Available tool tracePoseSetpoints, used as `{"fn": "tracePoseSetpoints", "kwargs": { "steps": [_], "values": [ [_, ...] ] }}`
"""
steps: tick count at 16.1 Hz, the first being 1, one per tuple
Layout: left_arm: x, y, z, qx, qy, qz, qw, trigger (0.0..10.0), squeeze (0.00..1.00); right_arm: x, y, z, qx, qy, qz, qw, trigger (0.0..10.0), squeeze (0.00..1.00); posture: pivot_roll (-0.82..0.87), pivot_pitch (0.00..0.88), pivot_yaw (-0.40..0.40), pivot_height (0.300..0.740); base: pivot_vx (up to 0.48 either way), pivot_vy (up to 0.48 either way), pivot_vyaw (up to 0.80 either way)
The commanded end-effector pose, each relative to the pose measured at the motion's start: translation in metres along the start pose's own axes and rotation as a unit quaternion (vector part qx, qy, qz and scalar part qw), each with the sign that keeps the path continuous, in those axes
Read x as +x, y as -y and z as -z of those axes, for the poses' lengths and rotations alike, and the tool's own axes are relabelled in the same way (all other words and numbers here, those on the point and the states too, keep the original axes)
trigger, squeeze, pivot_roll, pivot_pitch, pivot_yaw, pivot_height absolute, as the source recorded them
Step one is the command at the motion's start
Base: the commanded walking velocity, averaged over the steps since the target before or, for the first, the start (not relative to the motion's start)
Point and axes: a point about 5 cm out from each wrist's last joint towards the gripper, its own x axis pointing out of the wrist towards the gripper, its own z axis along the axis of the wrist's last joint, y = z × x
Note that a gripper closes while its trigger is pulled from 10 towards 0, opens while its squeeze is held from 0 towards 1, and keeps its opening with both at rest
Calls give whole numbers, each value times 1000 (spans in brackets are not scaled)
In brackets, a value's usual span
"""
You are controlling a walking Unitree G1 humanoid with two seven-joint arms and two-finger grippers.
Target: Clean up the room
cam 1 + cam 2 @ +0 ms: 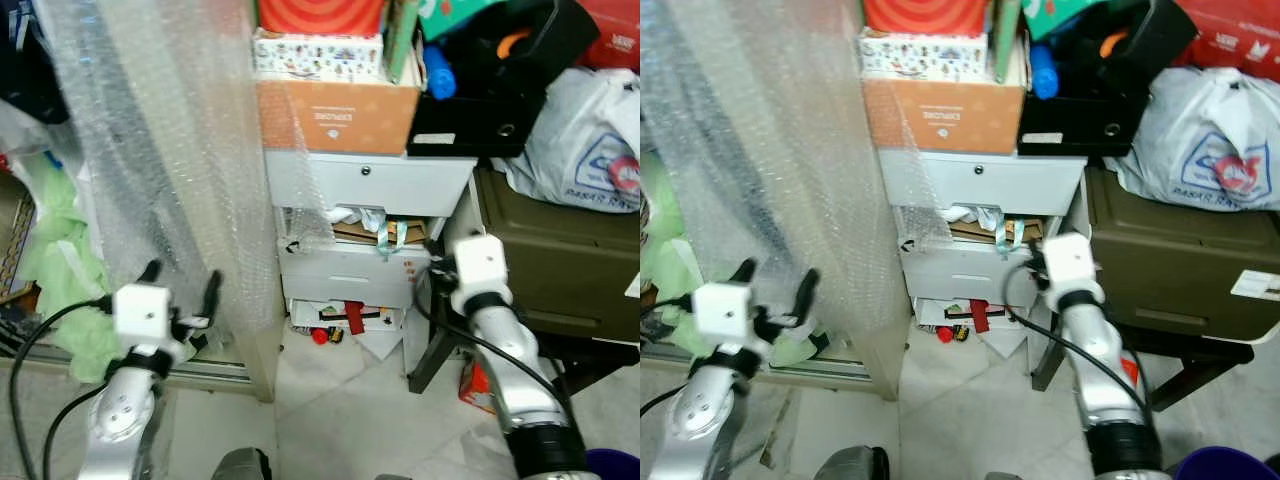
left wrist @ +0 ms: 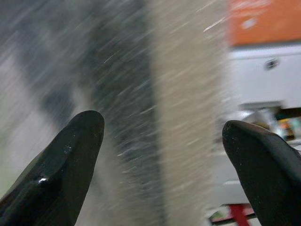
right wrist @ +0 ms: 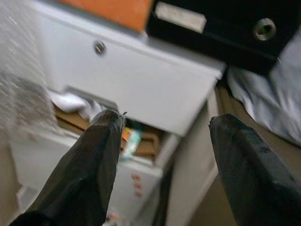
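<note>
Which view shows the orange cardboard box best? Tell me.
The left eye view: the orange cardboard box sits whole on the white drawer unit. The right eye view matches it. The left wrist view catches a blurred corner, the right wrist view just its bottom edge.

Two silver arms, smooth rounded metal segments. Each wrist carries white boxy camera block above black collar ring. Black cables loop from behind each wrist block down along forearms; left arm's cable swings wide to outer side. Left forearm shows small dark screw holes on round joint face. Left gripper (image 1: 182, 285): two long, slim black fingers. Right gripper (image 3: 164, 160): thick glossy black fingers (image 3: 89, 169), rounded tips. Right arm ends below in black band at elbow.
</note>
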Motion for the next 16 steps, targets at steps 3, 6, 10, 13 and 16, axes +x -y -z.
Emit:
{"fn": "tracePoseSetpoints", "kwargs": {
  "steps": [3, 6, 10, 13, 16],
  "values": [
    [-16, -29, 25, -1, -52, -69, 996, 10000, 0, -6, 19, 28, -4, -57, 44, 997, 10000, 0, -6, 23, -23, 740, 0, 0, 0],
    [-29, -62, 68, 4, -150, -153, 977, 10000, 0, -18, 32, 70, 27, -157, 87, 983, 10000, 0, -8, 15, -20, 740, 0, 0, 0],
    [-34, -84, 107, 26, -258, -199, 945, 10000, 0, -39, 33, 114, 76, -276, 96, 953, 10000, 0, -19, 5, -13, 740, 0, 0, 0],
    [-47, -73, 143, 36, -401, -160, 901, 10000, 0, -63, 19, 146, 145, -364, 97, 915, 10000, 0, -37, 0, 1, 740, 0, 0, 0],
    [-57, -64, 158, 22, -460, -143, 876, 10000, 0, -81, 6, 162, 141, -418, 73, 894, 10000, 0, -47, 0, 9, 740, 0, 0, 0]
  ]
}}
